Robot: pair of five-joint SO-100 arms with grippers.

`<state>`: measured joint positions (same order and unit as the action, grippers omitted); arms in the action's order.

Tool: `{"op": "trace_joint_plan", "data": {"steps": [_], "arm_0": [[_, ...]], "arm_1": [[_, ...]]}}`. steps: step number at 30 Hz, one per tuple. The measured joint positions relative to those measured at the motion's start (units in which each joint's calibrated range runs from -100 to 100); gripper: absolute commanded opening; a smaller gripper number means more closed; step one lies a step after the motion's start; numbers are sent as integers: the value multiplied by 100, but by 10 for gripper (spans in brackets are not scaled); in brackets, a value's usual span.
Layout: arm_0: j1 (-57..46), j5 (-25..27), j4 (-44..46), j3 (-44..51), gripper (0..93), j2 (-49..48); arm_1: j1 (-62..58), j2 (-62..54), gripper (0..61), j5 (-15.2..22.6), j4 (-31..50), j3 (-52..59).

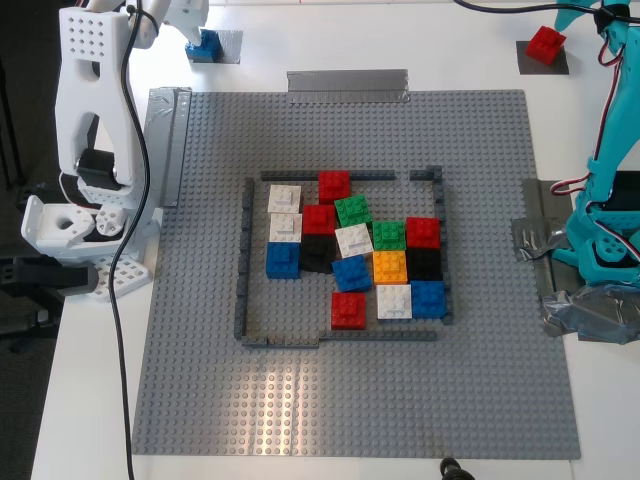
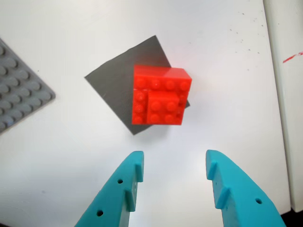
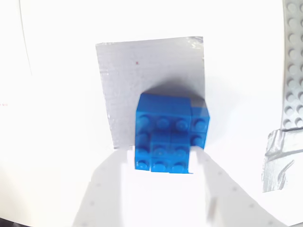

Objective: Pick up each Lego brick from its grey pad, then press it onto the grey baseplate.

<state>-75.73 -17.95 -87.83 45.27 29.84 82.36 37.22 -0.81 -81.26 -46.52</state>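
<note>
1. Red square studded plastic brick (image 2: 161, 97) sits on dark grey pad (image 2: 124, 81); my first gripper (image 2: 174, 166) spread, short of it.
2. Blue square studded plastic brick (image 3: 168, 135) on light tape-like pad (image 3: 147, 71); my second gripper (image 3: 163, 163) at it, grip state unclear.
3. Likely light, rigid, slick: pinch flat side walls.

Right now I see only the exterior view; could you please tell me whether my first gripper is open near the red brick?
Observer: Yes, your first gripper is open; the red brick lies ahead of its tips, not between them.
Operator: Is the brick's top flat?
Observer: No, it looks stepped, with a smaller raised block in the middle.
Operator: And my second gripper?
Observer: Your second gripper has the blue brick right at its tips; glare hides whether it grips.
</note>
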Motion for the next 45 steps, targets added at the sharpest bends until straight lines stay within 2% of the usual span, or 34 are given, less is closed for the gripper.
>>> {"op": "trace_joint_plan", "data": {"steps": [10,14,17,26,33,45], "arm_0": [[0,110,0,0,156,34],[0,199,0,-39,219,42],[0,230,0,-88,247,101],[0,230,9,-244,246,127],[44,230,26,-498,246,135],[37,230,330,-546,245,372]], "arm_1": [[0,-130,36,44,129,242],[0,-147,4,68,129,242],[-36,-173,2,64,88,251],[-227,-613,2,78,-418,39],[-491,-1580,1,-103,-845,-58],[-1418,-4611,1,-225,-949,2805]]}}
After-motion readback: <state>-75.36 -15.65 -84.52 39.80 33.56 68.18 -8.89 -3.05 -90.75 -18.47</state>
